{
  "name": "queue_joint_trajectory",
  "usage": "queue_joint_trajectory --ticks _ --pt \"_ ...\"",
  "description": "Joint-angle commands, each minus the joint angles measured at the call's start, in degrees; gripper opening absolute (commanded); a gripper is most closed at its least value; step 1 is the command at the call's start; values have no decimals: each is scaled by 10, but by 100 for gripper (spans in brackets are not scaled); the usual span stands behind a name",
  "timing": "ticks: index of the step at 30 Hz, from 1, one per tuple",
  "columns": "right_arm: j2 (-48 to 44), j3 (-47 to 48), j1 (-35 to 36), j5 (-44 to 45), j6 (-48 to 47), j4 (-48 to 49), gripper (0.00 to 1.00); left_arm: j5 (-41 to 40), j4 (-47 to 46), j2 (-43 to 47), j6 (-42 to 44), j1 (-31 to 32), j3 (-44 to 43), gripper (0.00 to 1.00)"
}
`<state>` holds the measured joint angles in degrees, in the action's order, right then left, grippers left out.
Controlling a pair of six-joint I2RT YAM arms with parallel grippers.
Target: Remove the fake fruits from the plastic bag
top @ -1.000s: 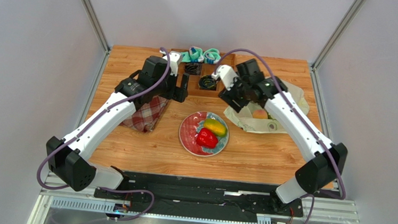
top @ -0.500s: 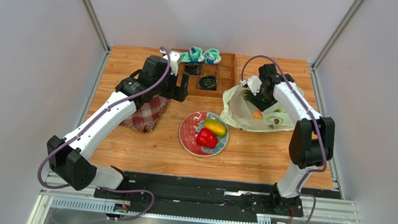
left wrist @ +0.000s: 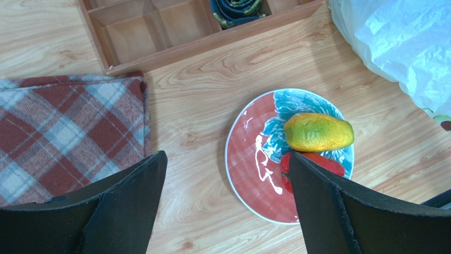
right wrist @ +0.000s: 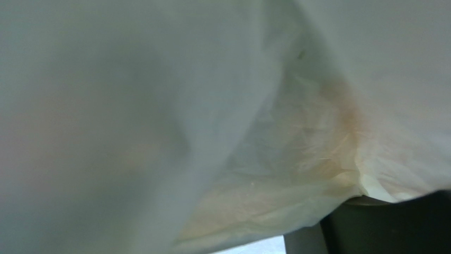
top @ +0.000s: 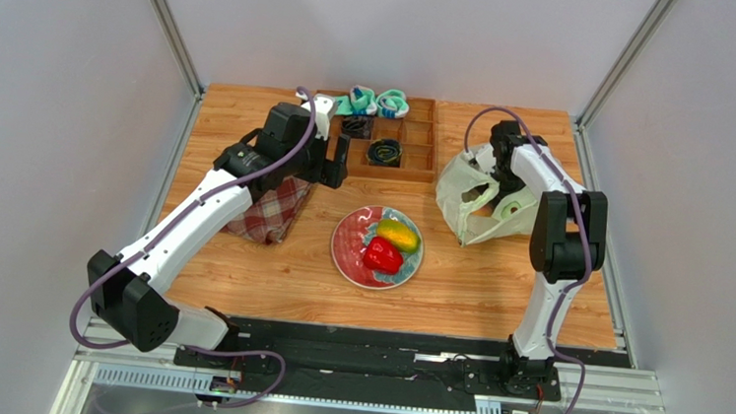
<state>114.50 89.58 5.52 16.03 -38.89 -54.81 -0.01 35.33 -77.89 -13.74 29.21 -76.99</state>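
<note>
The plastic bag (top: 469, 200) lies bunched at the right of the table, its left side raised. It also shows in the left wrist view as crinkled white plastic bag (left wrist: 402, 47). My right gripper (top: 499, 170) is pushed into the bag. The right wrist view is filled with the bag's film (right wrist: 222, 121), and only one dark finger (right wrist: 386, 227) shows, so its jaws cannot be read. A fake peach inside is partly hidden. A yellow mango (top: 397, 234) (left wrist: 317, 132) and a red bell pepper (top: 382, 256) (left wrist: 313, 162) lie on the plate (top: 349, 250) (left wrist: 254, 174). My left gripper (top: 339, 160) (left wrist: 225, 156) hangs open and empty above the plate's left edge.
A red plaid cloth (top: 273, 209) (left wrist: 63, 127) lies left of the plate under my left arm. A wooden compartment tray (top: 411, 151) (left wrist: 159, 32) stands at the back, with teal-and-white rolled socks (top: 375, 101) and a dark rolled item (top: 383, 152) in it.
My right arm swung right from beside the tray, folded back over the bag and pushed into it. The bag bunched up and the peach still partly shows. The left arm stayed still.
</note>
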Motion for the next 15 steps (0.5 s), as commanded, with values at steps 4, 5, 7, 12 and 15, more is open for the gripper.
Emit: queue_joint_trajectory --ticks 4,5,7,12,15 --pt "-45 0 -2 -24 3 44 45 10 -15 -9 -1 -4 -7 94" --pt "-59 2 -3 -32 7 43 44 12 -14 -10 -1 -4 -9 94" --pt "-118 2 -4 -77 14 30 42 12 -15 -10 0 -4 -10 94" --pt "-240 -5 -2 -230 20 -35 42 23 -15 -13 -9 -8 -13 94" --pt "-302 -19 -2 -294 9 -76 43 29 -12 -17 -12 -13 -19 94"
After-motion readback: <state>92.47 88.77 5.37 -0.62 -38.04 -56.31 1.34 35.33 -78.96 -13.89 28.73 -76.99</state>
